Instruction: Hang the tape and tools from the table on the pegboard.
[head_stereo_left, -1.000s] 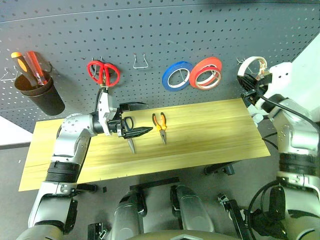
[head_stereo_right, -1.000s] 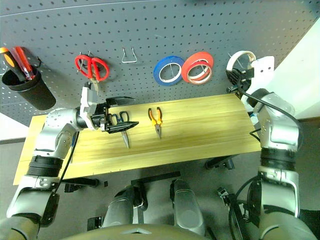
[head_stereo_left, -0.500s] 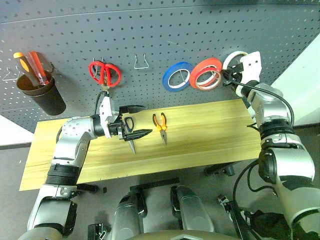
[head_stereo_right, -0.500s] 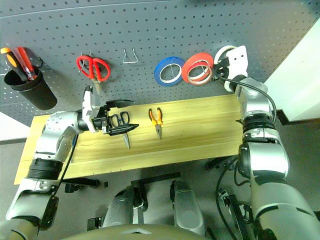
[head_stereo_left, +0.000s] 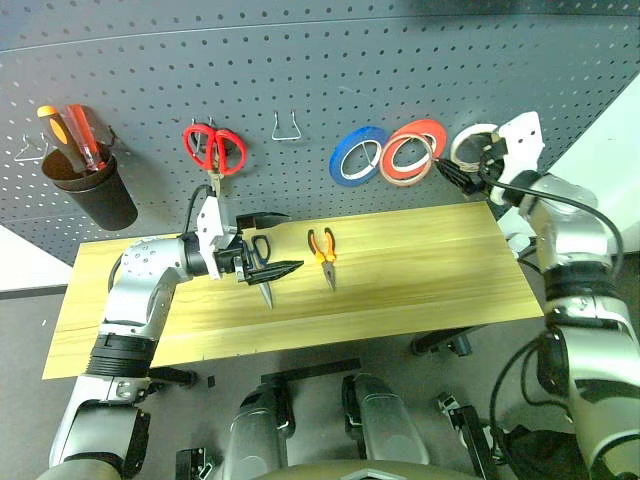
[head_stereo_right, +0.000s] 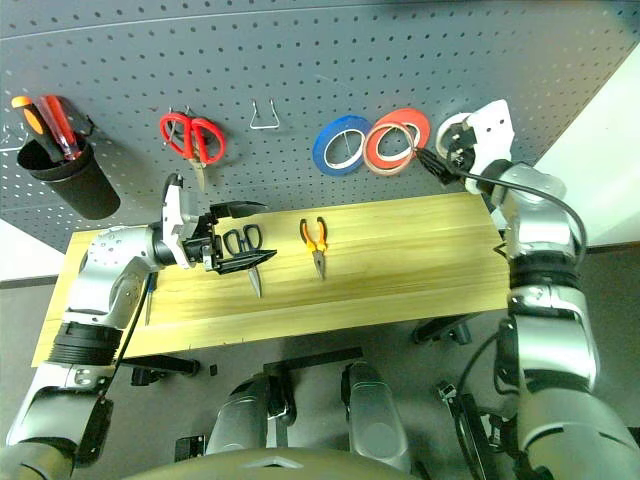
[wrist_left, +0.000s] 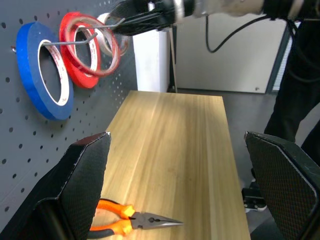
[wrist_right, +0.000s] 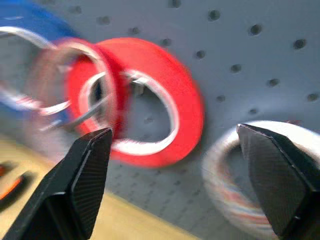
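Note:
The cream tape (head_stereo_left: 470, 146) hangs on the pegboard (head_stereo_left: 300, 60) just right of the red-orange roll (head_stereo_left: 412, 152). My right gripper (head_stereo_left: 457, 166) is open right in front of it, its wide-spread fingers (wrist_right: 85, 170) framing the red roll and the tape (wrist_right: 240, 175). On the table (head_stereo_left: 420, 270) lie dark-blue-handled scissors (head_stereo_left: 258, 250) and orange-handled pliers (head_stereo_left: 322, 252). My left gripper (head_stereo_left: 279, 243) hovers open over the scissors' handles, pointing along the table toward the pliers (wrist_left: 127, 220). A slim dark tool (head_stereo_right: 148, 300), possibly the screwdriver, lies beside my left forearm.
On the pegboard hang red-handled scissors (head_stereo_left: 212, 150), an empty wire hook (head_stereo_left: 287, 126), a blue roll (head_stereo_left: 357, 155) and a black cup (head_stereo_left: 95, 195) holding orange and red screwdrivers. A white wall edges the board on the right.
My right gripper carried the cream tape left to the board beside the red roll and opened off it. The left arm stayed put.

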